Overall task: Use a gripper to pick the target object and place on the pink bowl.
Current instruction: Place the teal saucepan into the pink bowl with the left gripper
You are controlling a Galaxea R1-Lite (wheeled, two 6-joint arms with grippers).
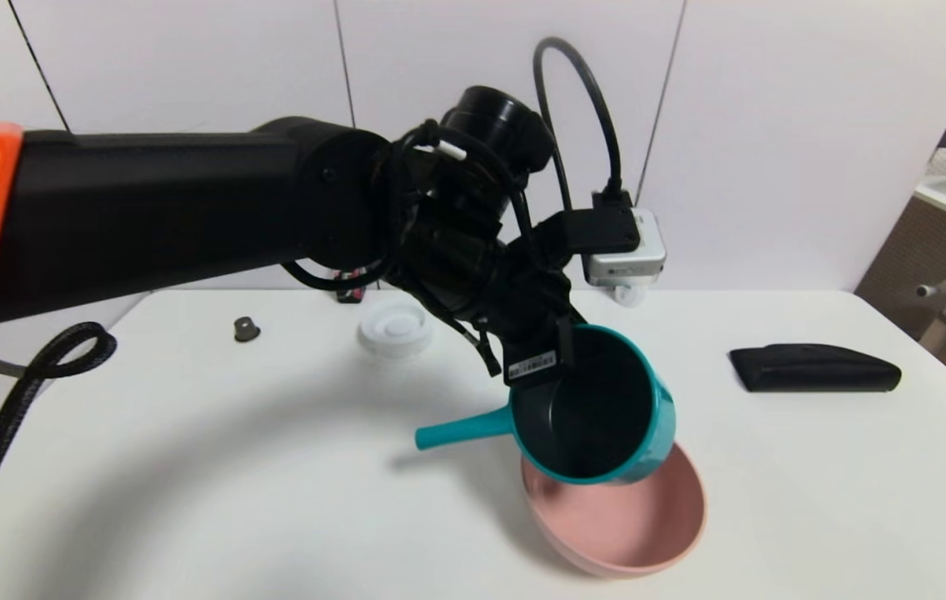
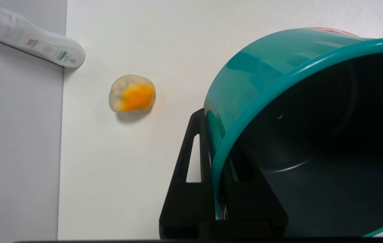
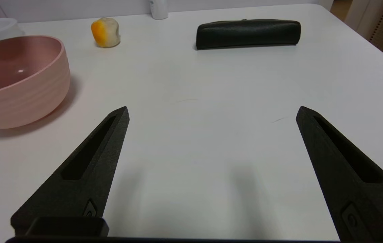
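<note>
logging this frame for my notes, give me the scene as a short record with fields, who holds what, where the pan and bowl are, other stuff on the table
left gripper: shut on the rim of the teal saucepan, one finger outside the wall, one inside
saucepan state: lifted, tilted, over the far rim of the pink bowl; contact with the bowl cannot be told
saucepan handle: points toward the robot's left
right gripper: open, low over the table, holding nothing
other things: orange-yellow lump, black case, white round dish
</note>
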